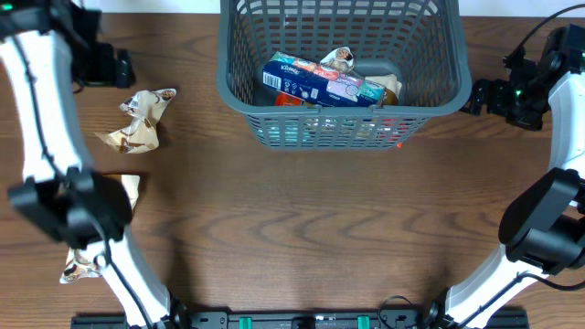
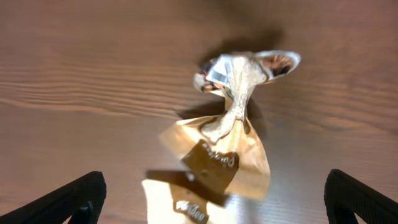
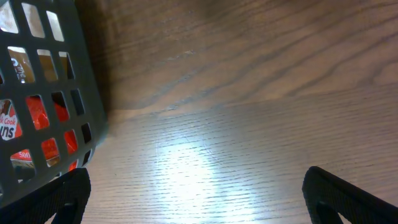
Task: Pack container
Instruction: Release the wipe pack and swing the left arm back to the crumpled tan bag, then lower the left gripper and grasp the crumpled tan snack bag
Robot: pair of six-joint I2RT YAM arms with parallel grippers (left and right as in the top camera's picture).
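The container (image 1: pixel 340 117) is a dark grey slotted basket at the top centre. It holds a blue tissue pack (image 1: pixel 320 82) and some snack packets. A tan snack packet (image 1: pixel 140 119) with a twisted top lies left of it. My left gripper (image 1: pixel 111 66) hovers open just behind that packet. In the left wrist view the packet (image 2: pixel 230 140) lies ahead of and between the wide-spread fingers (image 2: pixel 68 202) of the left gripper (image 2: pixel 214 186), untouched. My right gripper (image 1: pixel 480 96) is open beside the basket's right wall. The right wrist view shows the right gripper (image 3: pixel 199 183) over bare wood, with the basket wall (image 3: pixel 43 93) at left.
One more snack packet lies at the left, partly hidden by the left arm. Red packets show through the basket's lattice (image 3: pixel 46 146). Brown wooden table (image 1: pixel 320 228).
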